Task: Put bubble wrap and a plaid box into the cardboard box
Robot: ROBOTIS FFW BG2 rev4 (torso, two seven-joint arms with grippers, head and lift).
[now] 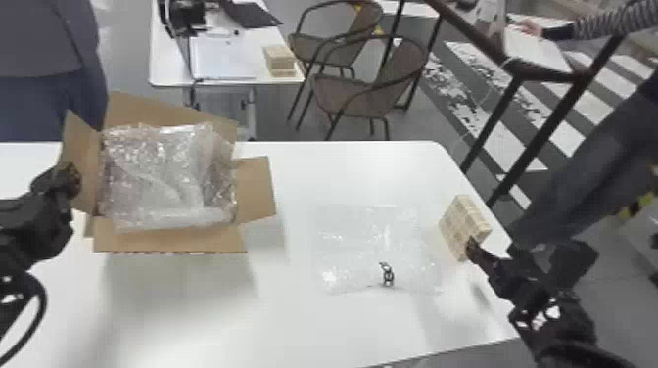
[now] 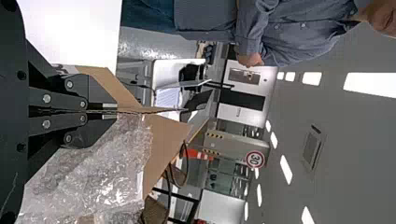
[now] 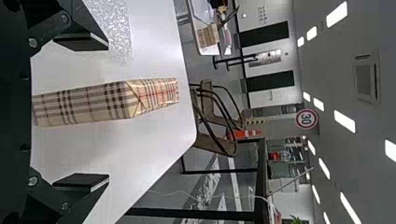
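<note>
In the head view my left gripper (image 1: 69,177) is at the left flap of the cardboard box (image 1: 169,241); in the left wrist view the gripper (image 2: 109,111) is shut on the thin flap (image 2: 161,140) edge. Crumpled bubble wrap (image 1: 161,171) fills the box opening. A flat clear sheet of bubble wrap (image 1: 367,244) with a black mark lies right of the box. Beyond it, near the table's right edge, stands the plaid box (image 1: 462,225), with my right gripper (image 1: 472,248) close by. In the right wrist view the gripper (image 3: 95,112) stands open, one finger to each side of the plaid box (image 3: 84,103).
The white table (image 1: 313,318) has its right edge close to the plaid box. A person stands behind the cardboard box at the left. Behind are another table (image 1: 166,73) with a similar small box (image 1: 280,61), chairs (image 1: 367,93) and a dark metal frame (image 1: 543,76).
</note>
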